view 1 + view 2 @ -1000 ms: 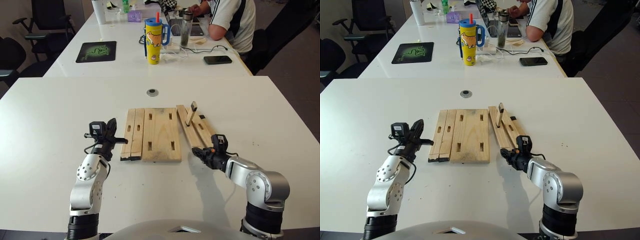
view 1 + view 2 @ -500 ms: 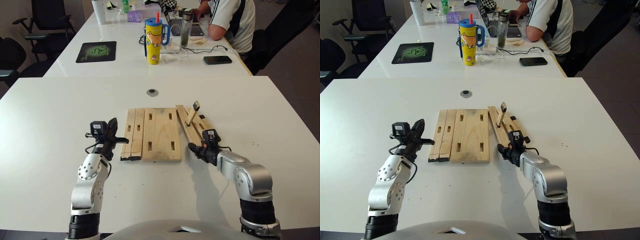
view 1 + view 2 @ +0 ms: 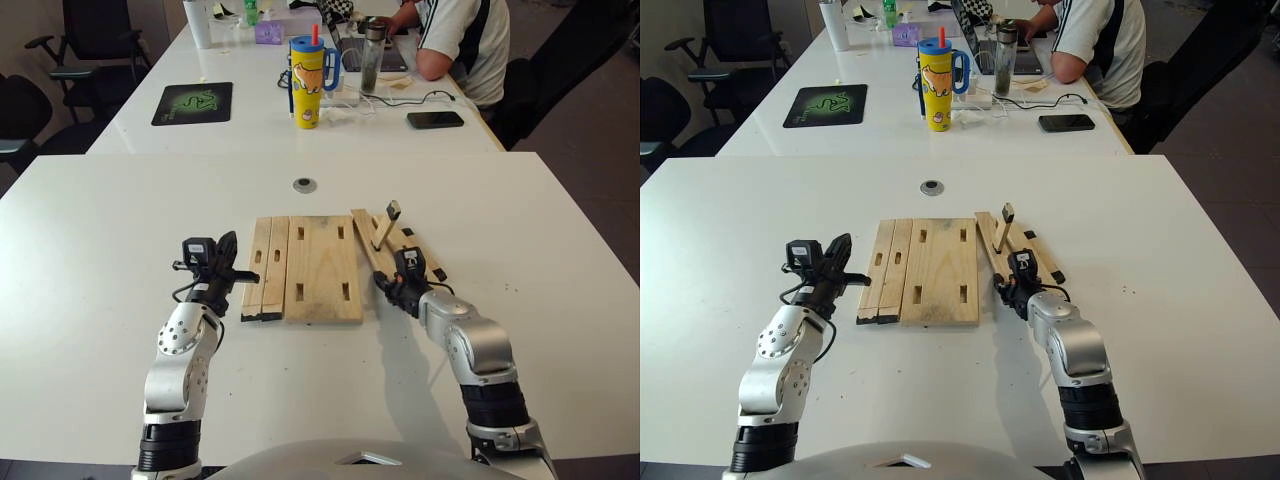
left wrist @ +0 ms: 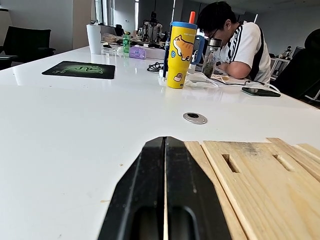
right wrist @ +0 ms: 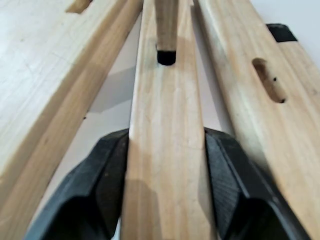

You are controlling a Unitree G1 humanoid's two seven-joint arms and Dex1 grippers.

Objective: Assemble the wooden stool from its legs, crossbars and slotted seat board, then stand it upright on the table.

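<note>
While in right gripper (image 3: 390, 287), leg (image 5: 167, 115) half-hidden

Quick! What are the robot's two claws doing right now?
Left claw: closed, holding nothing.
Right claw: closed on a wooden piece.

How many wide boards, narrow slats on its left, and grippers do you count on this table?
Wide board: 1
Narrow slats, outer slat and inner slat: 2
Grippers, left gripper and right gripper around a third slat: 2
Total: 5
</note>
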